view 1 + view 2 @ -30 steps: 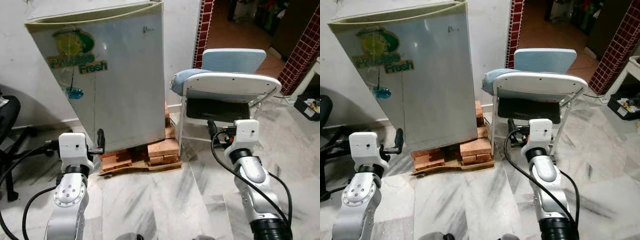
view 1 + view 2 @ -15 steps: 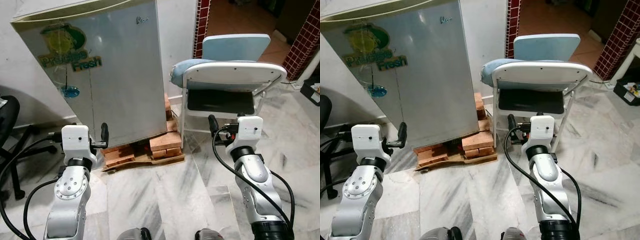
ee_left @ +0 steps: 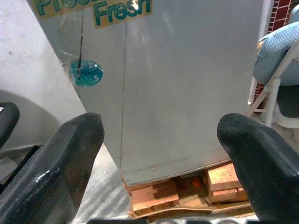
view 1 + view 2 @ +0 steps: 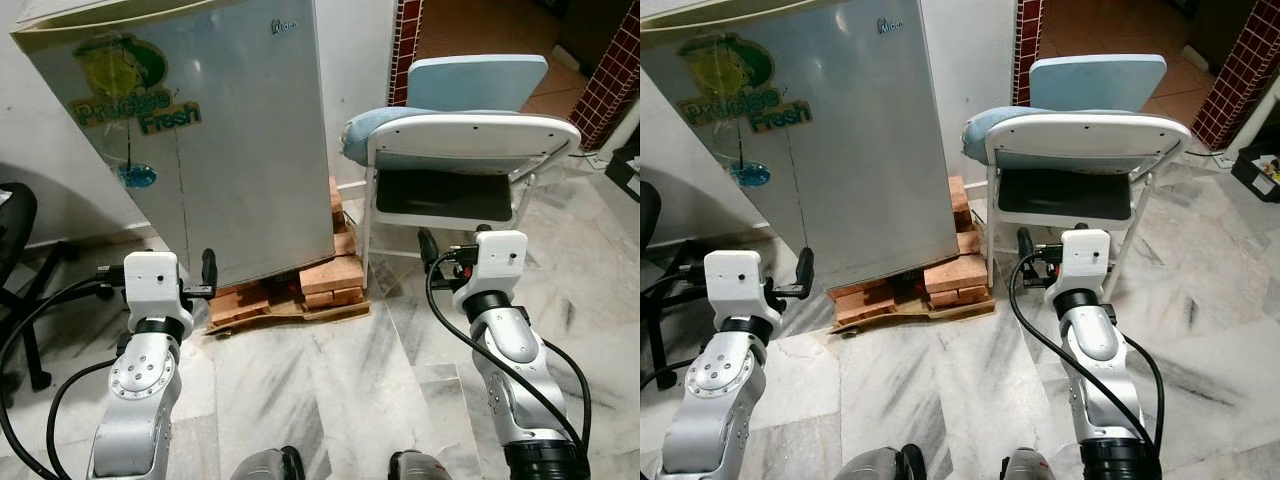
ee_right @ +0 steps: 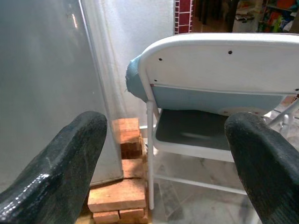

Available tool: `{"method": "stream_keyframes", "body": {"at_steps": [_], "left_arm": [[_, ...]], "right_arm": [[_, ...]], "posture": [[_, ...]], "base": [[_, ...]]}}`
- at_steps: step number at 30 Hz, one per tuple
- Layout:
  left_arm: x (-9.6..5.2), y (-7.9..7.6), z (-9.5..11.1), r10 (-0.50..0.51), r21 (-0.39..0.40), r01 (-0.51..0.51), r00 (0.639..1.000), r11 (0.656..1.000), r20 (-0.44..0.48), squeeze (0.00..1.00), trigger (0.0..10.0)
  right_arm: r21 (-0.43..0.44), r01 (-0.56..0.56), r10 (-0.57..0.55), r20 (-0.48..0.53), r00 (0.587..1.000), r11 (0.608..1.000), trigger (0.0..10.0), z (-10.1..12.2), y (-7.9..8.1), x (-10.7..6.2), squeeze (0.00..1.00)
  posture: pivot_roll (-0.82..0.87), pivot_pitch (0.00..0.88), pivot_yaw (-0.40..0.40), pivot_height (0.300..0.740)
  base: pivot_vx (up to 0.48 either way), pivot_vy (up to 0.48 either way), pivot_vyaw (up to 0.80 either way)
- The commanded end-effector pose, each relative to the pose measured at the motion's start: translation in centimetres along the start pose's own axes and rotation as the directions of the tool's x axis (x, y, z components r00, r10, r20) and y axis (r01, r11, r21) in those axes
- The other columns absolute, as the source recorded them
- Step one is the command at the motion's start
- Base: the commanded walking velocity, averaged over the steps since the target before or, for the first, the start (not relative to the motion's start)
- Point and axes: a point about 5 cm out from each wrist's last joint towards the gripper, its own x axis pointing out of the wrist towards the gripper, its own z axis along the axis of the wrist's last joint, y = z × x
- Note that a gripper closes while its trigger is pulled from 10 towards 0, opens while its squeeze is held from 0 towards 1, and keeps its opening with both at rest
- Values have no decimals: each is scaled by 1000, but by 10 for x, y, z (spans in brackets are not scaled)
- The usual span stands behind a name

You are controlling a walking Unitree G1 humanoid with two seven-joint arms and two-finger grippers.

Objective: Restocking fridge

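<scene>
A small silver fridge (image 4: 220, 140) with a "Produce Fresh" sticker (image 4: 135, 95) stands ahead on the left, its door closed. It rests on a stack of bricks (image 4: 325, 280) and a board. My left gripper (image 3: 161, 126) is held up in front of the fridge's lower left, apart from it. It is open and holds nothing; one black finger (image 4: 208, 270) shows beside the wrist housing. My right gripper (image 5: 168, 128) is open and empty, and faces the white folding chair (image 4: 470, 150).
The folding chair carries blue cushions (image 4: 480, 80) and stands right of the fridge. A black office chair (image 4: 15, 230) sits at the far left. Red-tiled pillars (image 4: 405, 40) frame a doorway behind. Marble floor (image 4: 330, 380) lies between me and the fridge.
The whole picture has shifted, so the camera has moved: the fridge and chair now sit slightly higher and closer. Both arms keep the same pose, with open fingers.
</scene>
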Motion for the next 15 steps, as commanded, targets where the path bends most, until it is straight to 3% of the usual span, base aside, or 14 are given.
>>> {"method": "stream_keyframes", "body": {"at_steps": [1,4,7,15], "left_arm": [[-3,8,2,22,1,-22,1000,1000,-6,0,10000],[-4,8,3,29,-2,-29,1000,1000,-2,0,10000],[-7,12,1,49,5,-49,999,999,-1,0,10000],[-9,12,2,36,16,-36,999,999,-7,0,10000]], "right_arm": [[6,-11,11,4,1000,1000,10000,2,5,2,0],[6,-16,16,3,1000,1000,10000,2,5,3,0],[5,-34,34,7,999,999,10000,3,8,6,0],[14,-52,52,8,999,999,10000,3,16,8,0]], "posture": [[-83,141,121,740],[-71,138,110,740],[-70,135,107,740],[-50,138,119,740]], "base": [[0,0,0],[0,0,0],[0,305,0],[0,467,0]]}}
